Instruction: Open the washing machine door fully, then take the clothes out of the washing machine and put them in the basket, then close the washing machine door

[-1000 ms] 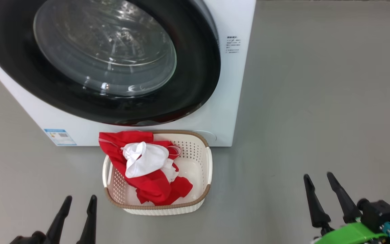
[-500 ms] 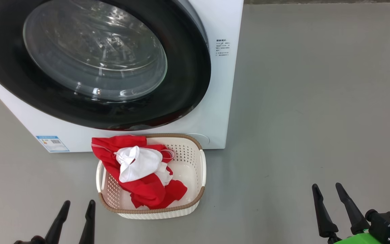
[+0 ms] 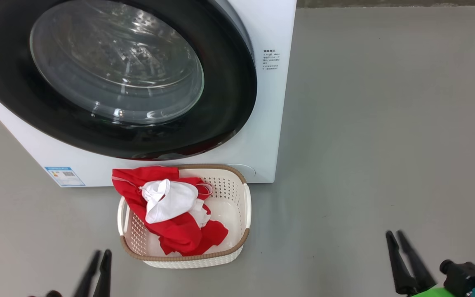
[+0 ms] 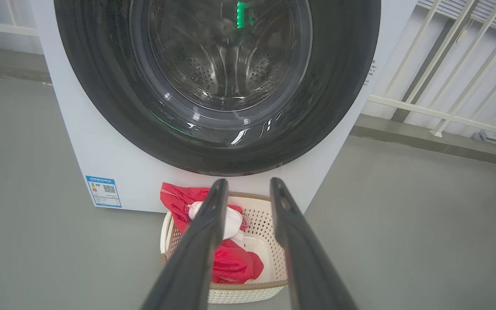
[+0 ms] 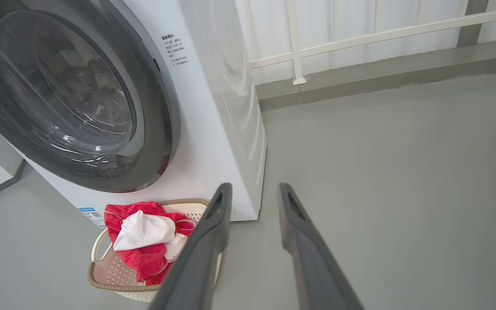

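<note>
A: Two questions: what is held, and where are the clothes (image 3: 179, 233)?
B: Nothing is held. The fingers (image 4: 205, 241) of the left gripper (image 3: 102, 252) and right gripper (image 3: 393, 233) stand slightly apart. The clothes lie in the basket (image 3: 239, 241), just before the washer (image 3: 268, 123), door (image 3: 229, 82) closed.

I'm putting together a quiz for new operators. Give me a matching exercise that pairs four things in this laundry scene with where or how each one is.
Things
1. washing machine door
2. clothes
3. basket
4. blue label

Place or state
A. on the floor in front of the washing machine
B. stuck low on the white front panel
C. shut
D. heaped in the basket

Pairs: 1-C, 2-D, 3-A, 4-B
</note>
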Motion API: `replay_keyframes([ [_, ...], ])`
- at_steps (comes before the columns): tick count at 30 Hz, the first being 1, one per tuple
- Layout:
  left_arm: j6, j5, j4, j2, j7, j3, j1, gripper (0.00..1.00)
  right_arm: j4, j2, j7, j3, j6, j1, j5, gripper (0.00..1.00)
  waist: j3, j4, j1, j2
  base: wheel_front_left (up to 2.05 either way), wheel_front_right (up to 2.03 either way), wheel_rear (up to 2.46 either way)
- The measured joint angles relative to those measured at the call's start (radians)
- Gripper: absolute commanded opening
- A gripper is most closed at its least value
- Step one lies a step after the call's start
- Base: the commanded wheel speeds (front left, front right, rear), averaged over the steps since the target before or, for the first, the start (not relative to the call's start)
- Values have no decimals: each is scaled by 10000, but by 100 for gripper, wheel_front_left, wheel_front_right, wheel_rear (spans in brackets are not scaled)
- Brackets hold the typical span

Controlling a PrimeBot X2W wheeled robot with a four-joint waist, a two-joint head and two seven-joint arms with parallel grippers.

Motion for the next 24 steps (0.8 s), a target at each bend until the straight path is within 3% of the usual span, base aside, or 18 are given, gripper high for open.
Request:
replay_keyframes([
  [5,0,-153,422,-299,79,-153,16,0,451,92,29,54,0,7,92,0,-4,-7,0,0,0,0,0],
  [24,0,-1925,470,-359,560,-75,-17,0,449,50,495,54,0,-16,2050,0,-107,-114,3,0,0,0,0],
])
